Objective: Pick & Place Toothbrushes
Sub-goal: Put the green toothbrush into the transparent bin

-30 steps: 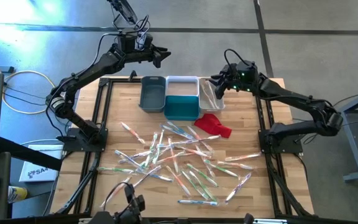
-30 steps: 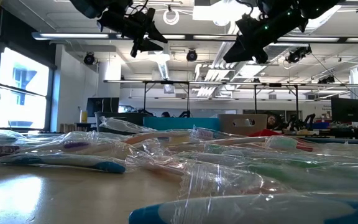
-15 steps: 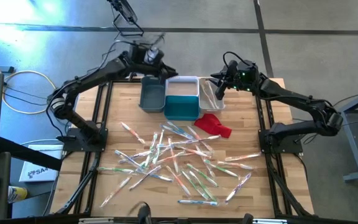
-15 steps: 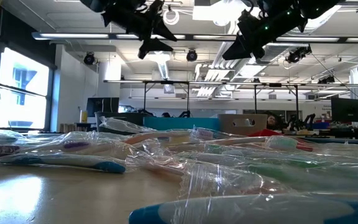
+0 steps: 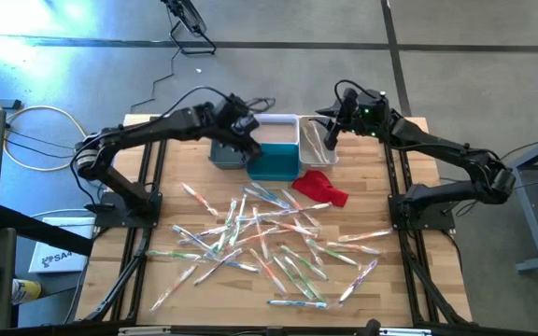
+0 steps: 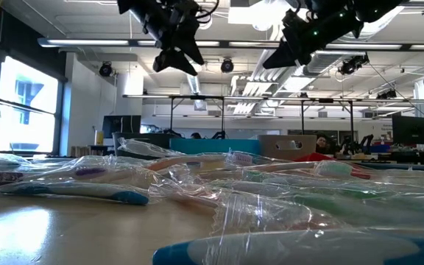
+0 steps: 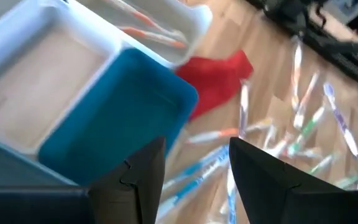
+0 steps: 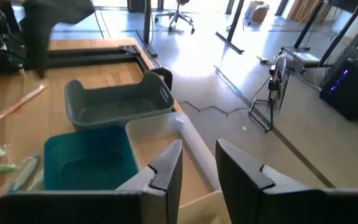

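Many wrapped toothbrushes (image 5: 269, 233) lie scattered flat on the wooden table, with green, orange, blue and white handles; the left wrist view shows some of these toothbrushes (image 7: 303, 106). A few more lie in the white bin (image 5: 314, 145) on the right. My left gripper (image 5: 248, 145) hangs open and empty above the seam between the grey bin (image 5: 227, 145) and the teal bin (image 5: 274, 161). My right gripper (image 5: 327, 135) hovers open and empty over the right white bin. In their wrist views the left gripper (image 7: 194, 168) and right gripper (image 8: 197, 168) hold nothing.
A white bin (image 5: 274, 129) sits behind the teal one, so several bins form a row at the table's far side. A red cloth (image 5: 323, 187) lies just in front of the bins, right of centre. Bare wood (image 5: 180, 159) shows left of the bins.
My left gripper has swung from beyond the table's far edge toward the near edge and the right, coming down over the grey and teal bins, and has turned from pointing outward to pointing down at the table. The toothbrushes have not moved.
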Controlling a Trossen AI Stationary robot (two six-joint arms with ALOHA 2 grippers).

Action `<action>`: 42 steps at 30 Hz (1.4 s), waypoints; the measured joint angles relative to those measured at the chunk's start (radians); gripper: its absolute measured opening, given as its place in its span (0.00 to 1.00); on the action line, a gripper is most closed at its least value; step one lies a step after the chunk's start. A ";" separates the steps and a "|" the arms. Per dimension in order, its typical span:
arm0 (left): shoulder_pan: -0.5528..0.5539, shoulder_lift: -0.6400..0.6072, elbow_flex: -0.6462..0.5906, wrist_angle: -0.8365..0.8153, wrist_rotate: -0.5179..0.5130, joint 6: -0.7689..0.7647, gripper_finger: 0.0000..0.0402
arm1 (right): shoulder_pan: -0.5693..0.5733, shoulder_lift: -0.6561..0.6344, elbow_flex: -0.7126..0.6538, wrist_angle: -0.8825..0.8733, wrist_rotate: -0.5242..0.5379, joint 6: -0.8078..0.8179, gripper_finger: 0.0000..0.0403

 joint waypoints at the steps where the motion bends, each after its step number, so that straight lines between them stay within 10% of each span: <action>1: -0.015 0.000 0.000 -0.002 -0.001 -0.001 0.44 | 0.000 0.000 0.000 0.007 0.000 0.000 0.22; 42: -0.288 -0.001 0.000 -0.157 -0.180 -0.577 0.44 | 0.000 0.000 0.000 0.014 0.000 -0.001 0.22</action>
